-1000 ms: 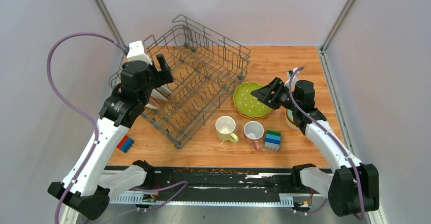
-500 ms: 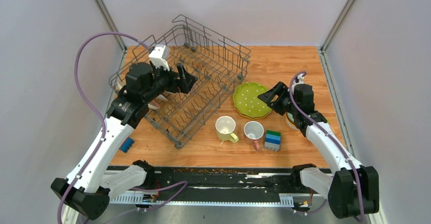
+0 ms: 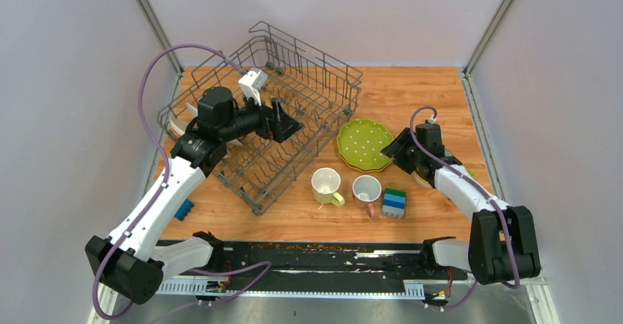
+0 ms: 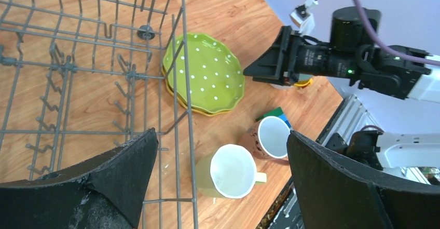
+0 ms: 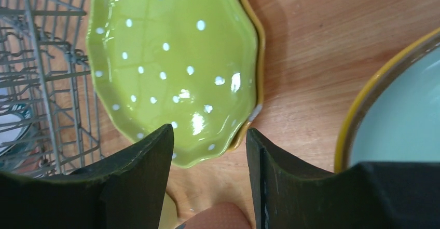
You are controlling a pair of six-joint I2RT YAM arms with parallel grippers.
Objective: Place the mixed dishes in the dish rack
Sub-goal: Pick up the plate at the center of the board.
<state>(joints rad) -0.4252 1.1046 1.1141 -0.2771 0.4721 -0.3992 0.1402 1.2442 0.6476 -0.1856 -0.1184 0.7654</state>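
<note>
Over dish rack (image 3: 323, 89), left pincer (image 3: 286, 127) spread wide; right pincer (image 5: 209, 131) parted at green dotted plate (image 5: 171, 57) rim

Green white-dotted plate (image 3: 362, 144), grey wire rack (image 3: 317, 102), pale yellow mug (image 3: 325, 184), green-blue blocks (image 3: 394, 202)

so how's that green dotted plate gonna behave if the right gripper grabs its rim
The green dotted plate looks glazed and glossy, so its rim will probably be slippery. It appears rigid ceramic, likely to chip if dropped. It rests on a yellow plate, which may shift with it.
</note>
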